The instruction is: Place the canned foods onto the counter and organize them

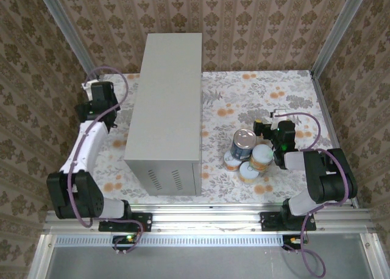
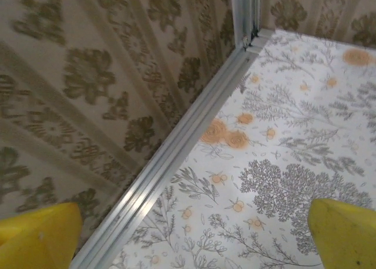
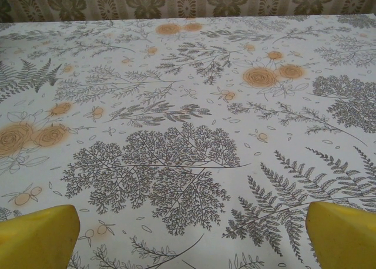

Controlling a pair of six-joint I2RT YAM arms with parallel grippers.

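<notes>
The canned foods (image 1: 247, 154) stand bunched on the floral floor, right of the counter (image 1: 167, 102). The tall blue-labelled tin (image 1: 244, 142) has a silver top, and three shorter orange-labelled tins (image 1: 262, 156) sit against it. The counter is a tall plain grey box with vent slots on its near side and a bare top. My right gripper (image 1: 268, 125) hovers just right of the tins, open; in the right wrist view my right gripper (image 3: 189, 236) has nothing but floor between its yellow fingertips (image 3: 36, 236). My left gripper (image 1: 96, 95) is open left of the counter; my left gripper (image 2: 191, 239) is empty.
An aluminium rail (image 2: 176, 154) runs along the foot of the patterned left wall (image 2: 88, 87), close to my left gripper. Patterned walls close off the back and both sides. Open floral floor (image 3: 188, 104) stretches from my right gripper to the back wall.
</notes>
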